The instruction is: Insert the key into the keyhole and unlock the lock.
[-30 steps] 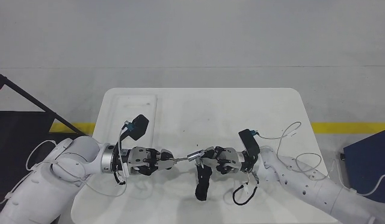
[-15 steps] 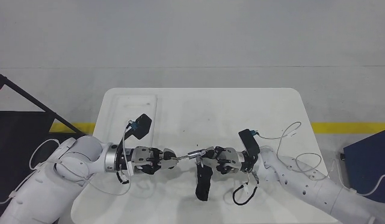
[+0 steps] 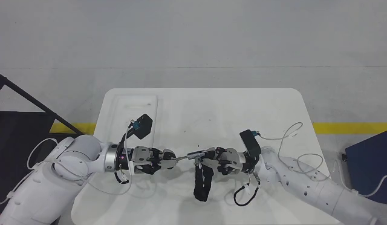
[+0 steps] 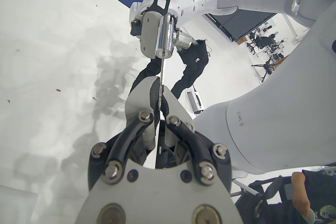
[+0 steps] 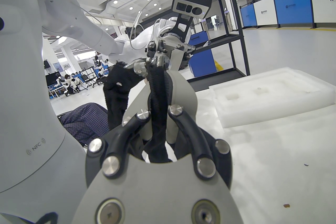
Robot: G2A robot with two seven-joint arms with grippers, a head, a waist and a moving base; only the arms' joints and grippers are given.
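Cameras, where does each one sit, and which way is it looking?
Top view: above the arms, looking down at the table; the left gripper and right gripper show.
Left wrist view: on the left wrist, looking along its own gripper and the key at the lock.
Right wrist view: on the right wrist, looking past its own gripper toward the left arm.
Shared: both wrist views show the lock's black strap.

The key (image 4: 162,70) — head hidden between the pads of the left gripper (image 4: 158,87), tip hidden inside the keyhole of the lock (image 4: 164,38); depth cannot be told. The lock's body, right wrist view — mostly covered by its black sleeve (image 5: 157,104) and the fingers of the right gripper (image 5: 155,70). Top view: the meeting of key and lock is too small to make out.
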